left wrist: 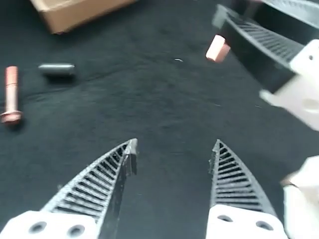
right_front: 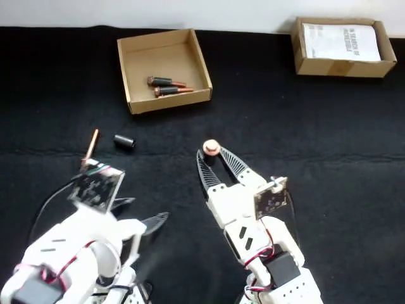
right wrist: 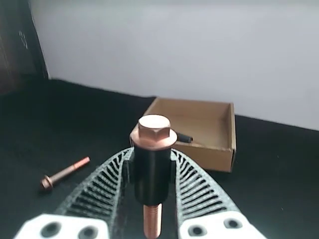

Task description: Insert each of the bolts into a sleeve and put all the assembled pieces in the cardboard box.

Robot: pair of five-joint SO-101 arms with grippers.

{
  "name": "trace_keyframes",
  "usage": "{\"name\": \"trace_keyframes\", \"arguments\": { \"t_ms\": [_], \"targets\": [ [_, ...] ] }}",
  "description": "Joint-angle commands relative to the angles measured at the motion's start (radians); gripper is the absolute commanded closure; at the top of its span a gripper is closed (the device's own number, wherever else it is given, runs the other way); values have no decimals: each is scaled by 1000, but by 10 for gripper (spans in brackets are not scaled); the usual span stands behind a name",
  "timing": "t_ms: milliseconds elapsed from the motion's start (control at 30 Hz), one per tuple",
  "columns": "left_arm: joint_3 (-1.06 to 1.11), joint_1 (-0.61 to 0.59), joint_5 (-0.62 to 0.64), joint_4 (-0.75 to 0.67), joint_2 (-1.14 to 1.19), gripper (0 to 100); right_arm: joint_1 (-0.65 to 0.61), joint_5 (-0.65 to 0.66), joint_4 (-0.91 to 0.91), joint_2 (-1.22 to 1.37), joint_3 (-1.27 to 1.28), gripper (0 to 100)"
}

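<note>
Two pieces (right_front: 169, 87), each a bolt in a dark sleeve, already lie side by side in the box (right_front: 169, 101). From the high view they look fully seated, though they are too small to be sure.

A third piece (right wrist: 150, 174) is assembled but not yet boxed. The right hand (right wrist: 151, 157) is closed on its sleeve and holds it upright, with the copper head on top and the threaded end sticking out below. In the high view this hand (right_front: 211, 153) sits over the middle of the worktop (right_front: 329, 164), short of the box and well apart from it.

One pair is not yet joined. The loose bolt (right_front: 92, 143) and the loose sleeve (right_front: 124, 141) lie near each other on the worktop, apart and not touching, in front of the box's left corner. The left hand (left wrist: 175, 144) is wide open and holds nothing, and it is near that pair but not over it.

My judgement is that the task is past halfway. What remains is to drop the held piece into the box, then insert the last bolt into its sleeve and box that too.
</note>
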Motion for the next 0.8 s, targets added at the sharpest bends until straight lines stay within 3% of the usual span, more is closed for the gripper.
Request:
{"name": "trace_keyframes", "arguments": {
  "t_ms": [0,100,233,433,633,767],
  "targets": [
    [85,-156,-60,-58,-137,761,-2,41,54,-4,-41,991],
    [188,-285,-109,-158,-240,830,-2,66,85,-4,-101,991],
    [255,-407,-121,-287,-214,993,36,92,94,-2,-176,991],
    [446,-432,-121,-480,-219,970,110,135,88,180,-352,991],
    [688,-432,-118,-707,-219,970,154,135,82,608,-687,991],
    [834,-460,-118,-876,-219,970,180,135,-15,920,-921,991]
  ]
}}
